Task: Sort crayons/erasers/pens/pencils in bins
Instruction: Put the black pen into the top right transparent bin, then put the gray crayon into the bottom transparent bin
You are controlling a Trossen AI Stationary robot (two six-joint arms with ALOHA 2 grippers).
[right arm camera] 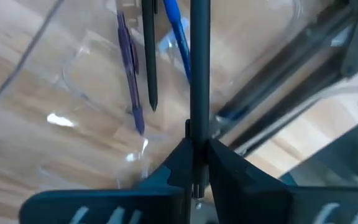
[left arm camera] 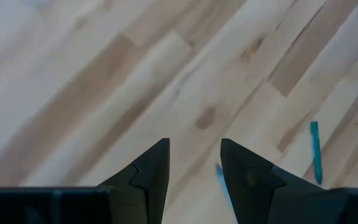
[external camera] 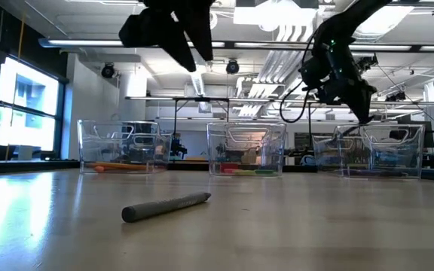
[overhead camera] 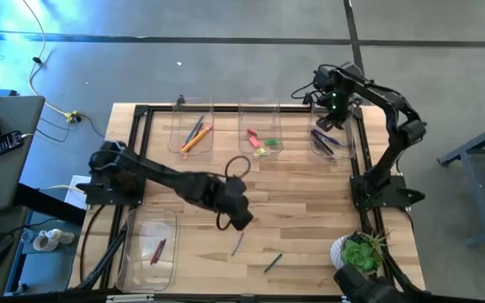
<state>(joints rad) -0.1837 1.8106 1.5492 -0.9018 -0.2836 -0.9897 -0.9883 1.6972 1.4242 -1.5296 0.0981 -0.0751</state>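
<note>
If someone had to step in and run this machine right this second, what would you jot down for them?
Right gripper: over the far right bin, shut on a dark pen that hangs into it; purple, blue and black pens already inside.
Left gripper: open, empty, above the table's middle near two loose sticks.
Done: pencils in the far left bin, erasers in the middle bin, a red crayon in the near left bin.
Left: drop the held pen, then sort the two loose sticks.
</note>
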